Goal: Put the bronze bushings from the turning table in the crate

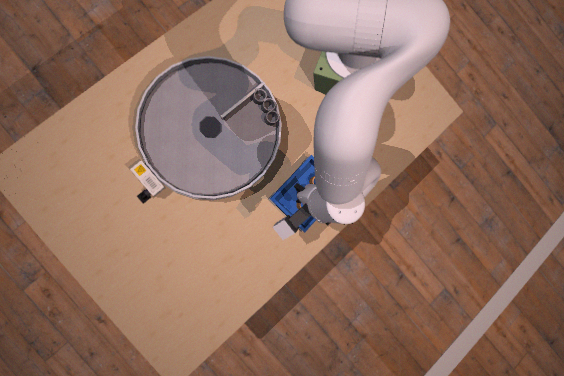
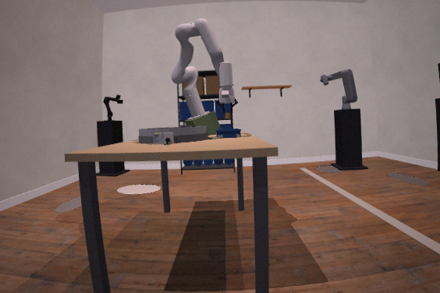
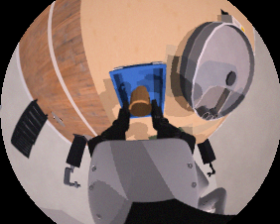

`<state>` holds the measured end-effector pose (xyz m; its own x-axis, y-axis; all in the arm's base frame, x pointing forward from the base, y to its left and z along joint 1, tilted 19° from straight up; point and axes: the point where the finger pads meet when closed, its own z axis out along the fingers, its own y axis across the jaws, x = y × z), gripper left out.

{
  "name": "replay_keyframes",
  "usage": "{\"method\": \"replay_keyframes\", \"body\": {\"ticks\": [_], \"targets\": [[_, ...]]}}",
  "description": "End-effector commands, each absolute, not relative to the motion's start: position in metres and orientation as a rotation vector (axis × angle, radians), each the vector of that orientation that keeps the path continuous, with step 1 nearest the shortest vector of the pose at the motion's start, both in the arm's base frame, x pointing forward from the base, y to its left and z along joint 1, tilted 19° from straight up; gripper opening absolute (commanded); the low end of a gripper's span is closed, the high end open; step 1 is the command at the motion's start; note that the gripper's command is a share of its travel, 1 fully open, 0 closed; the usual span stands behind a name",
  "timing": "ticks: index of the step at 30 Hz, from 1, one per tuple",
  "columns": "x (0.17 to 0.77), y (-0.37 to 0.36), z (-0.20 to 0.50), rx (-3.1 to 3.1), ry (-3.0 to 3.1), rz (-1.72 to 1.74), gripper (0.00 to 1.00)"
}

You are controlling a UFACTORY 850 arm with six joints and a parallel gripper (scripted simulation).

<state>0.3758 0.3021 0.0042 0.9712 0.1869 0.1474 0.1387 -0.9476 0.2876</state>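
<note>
While the end effector (image 1: 301, 194) (image 2: 228, 112) (image 3: 140, 106) grips a bronze bushing (image 2: 228, 116) (image 3: 140, 100) over the crate (image 1: 281, 198) (image 2: 228, 132) (image 3: 127, 79), the turntable (image 1: 175, 144) (image 2: 173, 134) (image 3: 210, 64) (walled) holds three steel bushings (image 1: 268, 104).

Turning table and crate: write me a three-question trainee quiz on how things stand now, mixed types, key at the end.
1. True or false: the gripper holds a bronze bushing.
2. Multiple choice: how many steel bushings sit on the turning table?
A) one
B) three
C) five
3. Fill in the blank: the crate is coloured ____.

Key: 1 true; 2 B; 3 blue
</note>
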Motion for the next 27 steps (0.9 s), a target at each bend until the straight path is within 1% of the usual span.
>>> {"method": "replay_keyframes", "body": {"ticks": [1,10,20,27], "targets": [[0.376,0.303,0.005,2.842,0.239,0.251,0.0],[0.377,0.302,0.001,2.842,0.239,0.251,0.0],[0.387,0.289,-0.048,2.842,0.239,0.251,0.0],[0.389,0.287,-0.058,2.842,0.239,0.251,0.0]]}}
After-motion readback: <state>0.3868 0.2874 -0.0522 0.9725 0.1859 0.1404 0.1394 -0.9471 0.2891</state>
